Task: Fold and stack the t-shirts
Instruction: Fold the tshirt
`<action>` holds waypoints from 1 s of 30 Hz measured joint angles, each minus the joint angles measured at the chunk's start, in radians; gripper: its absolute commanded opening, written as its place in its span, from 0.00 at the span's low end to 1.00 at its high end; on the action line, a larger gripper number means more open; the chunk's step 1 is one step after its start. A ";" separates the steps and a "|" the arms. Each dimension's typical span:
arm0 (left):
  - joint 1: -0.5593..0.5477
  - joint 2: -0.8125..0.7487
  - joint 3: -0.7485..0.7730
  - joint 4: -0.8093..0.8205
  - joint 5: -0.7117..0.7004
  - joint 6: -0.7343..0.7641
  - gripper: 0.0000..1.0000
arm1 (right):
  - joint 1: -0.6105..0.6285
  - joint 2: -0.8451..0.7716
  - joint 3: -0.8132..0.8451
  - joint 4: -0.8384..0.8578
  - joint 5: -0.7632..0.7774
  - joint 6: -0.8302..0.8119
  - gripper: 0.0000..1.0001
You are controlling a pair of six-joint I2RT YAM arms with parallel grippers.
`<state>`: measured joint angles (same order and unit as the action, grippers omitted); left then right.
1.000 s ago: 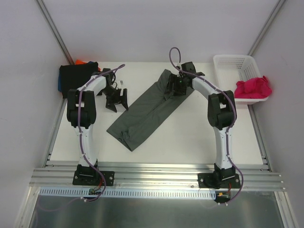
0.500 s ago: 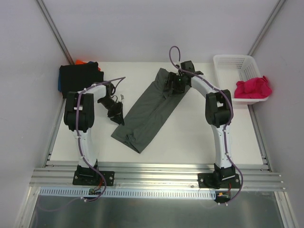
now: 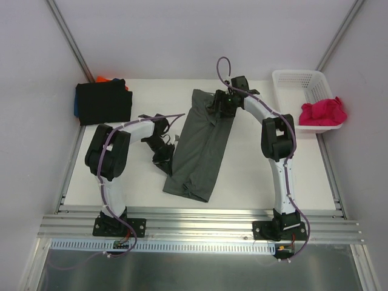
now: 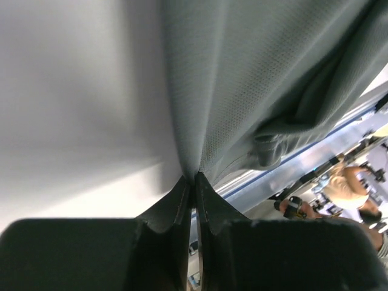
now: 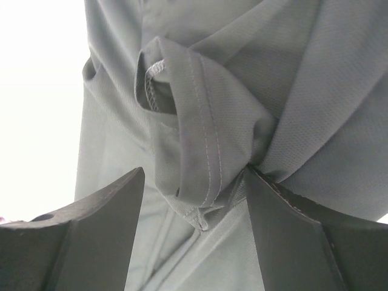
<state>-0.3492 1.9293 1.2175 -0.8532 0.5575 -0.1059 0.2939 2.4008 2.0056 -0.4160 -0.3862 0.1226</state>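
Dark grey t-shirt [image 3: 200, 142] looks limp and light; best held at hems. Left fingers [image 4: 173, 203] clamp its edge; right fingers [image 5: 97, 230] gape around a fold.

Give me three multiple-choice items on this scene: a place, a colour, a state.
1. Where is the magenta-pink cloth t-shirt? A on a chair; B over the white plastic lattice basket's rim; C in a drawer.
2. What colour is the long folded cloth t-shirt in the middle? A orange; B white; C dark grey.
3. The left hand is: A shut on that shirt's edge; B wide open; C unseen.
B, it drapes that rim; C, seen from above; A, its fingers pinch cloth.
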 measured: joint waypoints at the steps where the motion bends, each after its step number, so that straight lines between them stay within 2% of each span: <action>1: -0.019 -0.002 -0.002 0.004 0.005 -0.005 0.04 | -0.001 0.003 0.005 0.000 0.000 0.000 0.70; 8: -0.127 -0.002 -0.003 0.015 0.027 -0.019 0.02 | -0.002 0.021 0.038 0.000 0.000 -0.002 0.71; 21: -0.209 -0.002 -0.002 0.031 0.044 -0.040 0.03 | 0.010 0.081 0.123 0.015 0.002 -0.003 0.71; 22: -0.208 -0.002 -0.002 0.031 0.044 -0.040 0.07 | 0.011 0.084 0.128 0.017 0.002 -0.003 0.71; 24: -0.208 -0.002 -0.002 0.033 0.043 -0.039 0.32 | 0.016 0.088 0.138 0.019 0.002 -0.004 0.70; 25: -0.208 -0.002 -0.002 0.034 0.042 -0.036 0.61 | 0.017 0.090 0.141 0.021 0.002 -0.005 0.71; 26: -0.208 -0.003 -0.002 0.033 0.037 -0.035 0.74 | 0.020 0.092 0.143 0.021 0.003 -0.008 0.71; 28: -0.208 -0.012 0.000 0.028 0.029 -0.039 0.86 | 0.021 0.092 0.143 0.021 0.005 -0.014 0.70; 30: -0.208 -0.037 0.003 0.019 0.006 -0.035 0.92 | 0.020 0.085 0.135 0.022 0.009 -0.027 0.70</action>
<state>-0.5568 1.8923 1.2209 -0.8345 0.5636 -0.1410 0.3138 2.4859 2.1410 -0.3943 -0.3775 0.0956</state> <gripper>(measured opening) 0.866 0.703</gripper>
